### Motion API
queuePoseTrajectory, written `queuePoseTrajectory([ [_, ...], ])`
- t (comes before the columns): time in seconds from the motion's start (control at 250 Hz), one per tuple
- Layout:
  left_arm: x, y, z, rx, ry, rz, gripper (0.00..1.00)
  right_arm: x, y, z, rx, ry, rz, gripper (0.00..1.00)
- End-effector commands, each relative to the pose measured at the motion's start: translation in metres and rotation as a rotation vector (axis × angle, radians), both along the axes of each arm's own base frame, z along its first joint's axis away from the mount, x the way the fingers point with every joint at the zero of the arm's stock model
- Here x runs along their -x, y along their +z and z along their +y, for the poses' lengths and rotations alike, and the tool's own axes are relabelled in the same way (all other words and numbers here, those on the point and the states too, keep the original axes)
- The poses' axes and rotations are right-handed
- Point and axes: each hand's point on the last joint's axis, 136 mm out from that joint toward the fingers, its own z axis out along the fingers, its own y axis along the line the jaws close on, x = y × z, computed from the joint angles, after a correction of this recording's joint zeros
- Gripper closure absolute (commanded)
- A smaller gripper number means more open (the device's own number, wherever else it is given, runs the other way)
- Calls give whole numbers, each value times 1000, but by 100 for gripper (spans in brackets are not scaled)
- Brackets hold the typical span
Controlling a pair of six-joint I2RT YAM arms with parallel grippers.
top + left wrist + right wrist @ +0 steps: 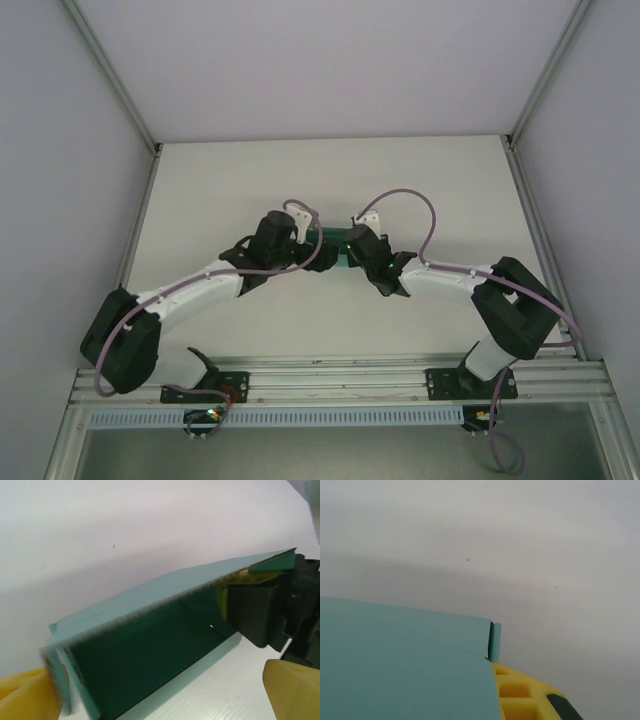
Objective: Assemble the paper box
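Observation:
The paper box (pixel 150 645) is a teal card shell, half folded, its dark open mouth facing the left wrist camera. It is held up over the white table between both arms, and from above it shows as a small green patch (pixel 334 240). My left gripper (pixel 155 697) is open, with one yellow finger (pixel 22 695) at the box's near corner and the other finger (pixel 292 690) well off to the right. My right gripper (pixel 492 695) is shut on the box's far end, its yellow finger (pixel 530 695) against the teal panel (pixel 400 660). From the left wrist view that gripper (pixel 260 610) looks black.
The white table (pixel 330 180) is walled by grey panels and aluminium posts at the back and sides. Both arms (pixel 200 290) (pixel 470 285) reach in from the near rail and meet at the middle. Purple cables loop over the wrists.

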Motion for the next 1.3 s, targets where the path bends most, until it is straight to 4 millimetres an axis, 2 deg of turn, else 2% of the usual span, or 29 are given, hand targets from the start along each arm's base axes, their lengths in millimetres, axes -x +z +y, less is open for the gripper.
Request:
queuePoseTrajectory([
  [0.0, 10, 27, 10, 7, 18, -3, 0, 19, -28, -9, 105, 33, 69, 99],
  [0.08, 12, 42, 18, 21, 45, -8, 0, 19, -30, -7, 113, 34, 62, 99],
  [0.164, 4, 48, 30, 6, 122, 8, 0, 19, -28, -4, 119, 40, 33, 96],
  [0.264, -13, 44, 40, 23, 203, 96, 0, 20, -26, 0, 118, 53, 9, 94],
  [0.427, -45, 37, 40, 159, 241, 218, 0, 20, -24, 4, 123, 56, -25, 92],
  [0.515, -55, 21, 43, 145, 264, 279, 0, 21, -25, 7, 122, 67, -32, 89],
  [0.607, -56, -6, 44, 106, 273, 353, 1, 22, -27, 9, 122, 70, -37, 88],
  [0.727, -46, -33, 38, 124, 240, 452, 17, 25, -25, 9, 147, 61, -44, 86],
  [0.795, -38, -45, 35, 150, 229, 495, 20, 30, -22, 10, 170, 61, -51, 86],
  [0.946, -31, -72, 43, 117, 259, 528, 34, 41, -27, 14, 180, 75, -37, 82],
  [1.078, -30, -83, 45, 94, 263, 534, 42, 50, -33, 12, 193, 85, -6, 75],
  [1.21, -35, -97, 53, 59, 288, 538, 45, 56, -24, 1, 244, 98, -6, 69],
  [1.298, -36, -101, 53, 62, 282, 554, 48, 66, -18, -2, 243, 142, 18, 59],
])
